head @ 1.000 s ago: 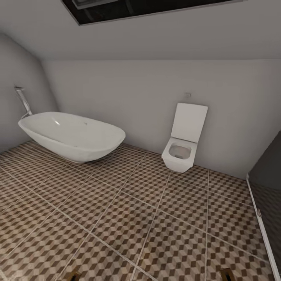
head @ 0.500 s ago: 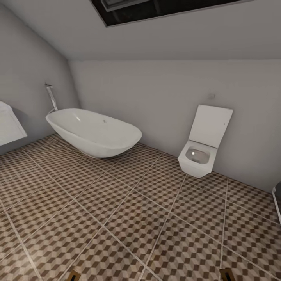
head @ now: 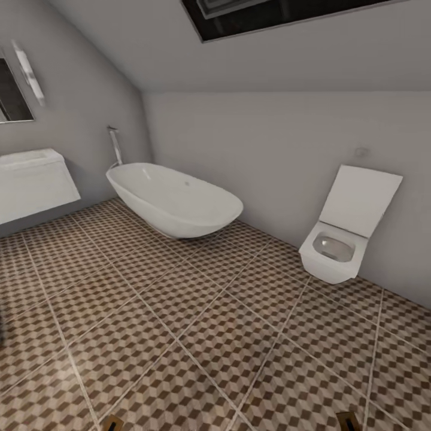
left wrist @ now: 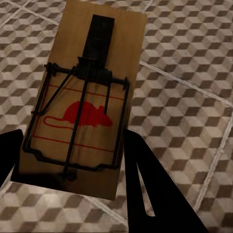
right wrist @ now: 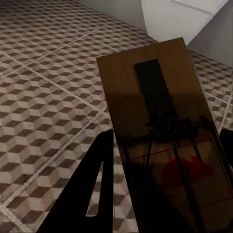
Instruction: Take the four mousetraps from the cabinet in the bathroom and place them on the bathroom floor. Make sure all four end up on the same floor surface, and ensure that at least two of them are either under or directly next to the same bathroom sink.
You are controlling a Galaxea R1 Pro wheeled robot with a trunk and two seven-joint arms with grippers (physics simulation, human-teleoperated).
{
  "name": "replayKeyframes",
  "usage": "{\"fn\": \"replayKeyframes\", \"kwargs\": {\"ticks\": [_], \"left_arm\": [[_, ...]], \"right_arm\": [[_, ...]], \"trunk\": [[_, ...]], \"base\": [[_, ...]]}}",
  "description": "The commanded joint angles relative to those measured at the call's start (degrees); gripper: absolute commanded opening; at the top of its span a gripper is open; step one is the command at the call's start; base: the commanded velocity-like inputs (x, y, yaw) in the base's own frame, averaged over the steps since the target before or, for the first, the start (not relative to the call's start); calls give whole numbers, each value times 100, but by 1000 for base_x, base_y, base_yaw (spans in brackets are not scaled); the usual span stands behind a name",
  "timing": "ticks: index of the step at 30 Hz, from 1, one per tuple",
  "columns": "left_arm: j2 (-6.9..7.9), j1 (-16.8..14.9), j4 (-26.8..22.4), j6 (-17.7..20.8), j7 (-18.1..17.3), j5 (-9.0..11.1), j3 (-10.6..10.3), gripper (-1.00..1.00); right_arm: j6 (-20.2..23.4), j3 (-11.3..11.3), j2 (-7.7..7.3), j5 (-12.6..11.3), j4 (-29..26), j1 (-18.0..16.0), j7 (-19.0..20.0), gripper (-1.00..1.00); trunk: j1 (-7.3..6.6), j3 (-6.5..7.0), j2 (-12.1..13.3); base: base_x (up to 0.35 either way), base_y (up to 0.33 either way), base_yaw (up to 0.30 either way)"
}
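The bathroom floor (head: 197, 335) lies open across the middle and near side of the head view, with nothing standing on its tiles there. Obstacles sit along the walls: a white bathtub (head: 176, 200) at the far corner, a wall-hung toilet (head: 341, 242) to the right, and a white sink unit (head: 33, 182) on the left wall, floor showing beneath it.
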Motion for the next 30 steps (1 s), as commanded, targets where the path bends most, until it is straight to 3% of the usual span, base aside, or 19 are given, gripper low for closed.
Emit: {"fn": "replayKeyframes", "kwargs": {"ticks": [1, 30], "left_arm": [[-2, -12, 22, -28, -16, 42, -28, -100], [-3, -14, 22, -28, -16, 42, -28, -100]], "right_arm": [[-13, 41, -3, -25, -1, -1, -17, -100], [-13, 41, -4, -25, -1, -1, -17, -100]], "trunk": [[0, -5, -3], [0, -5, -3]], "base": [[0, 0, 287], [0, 0, 287]]}}
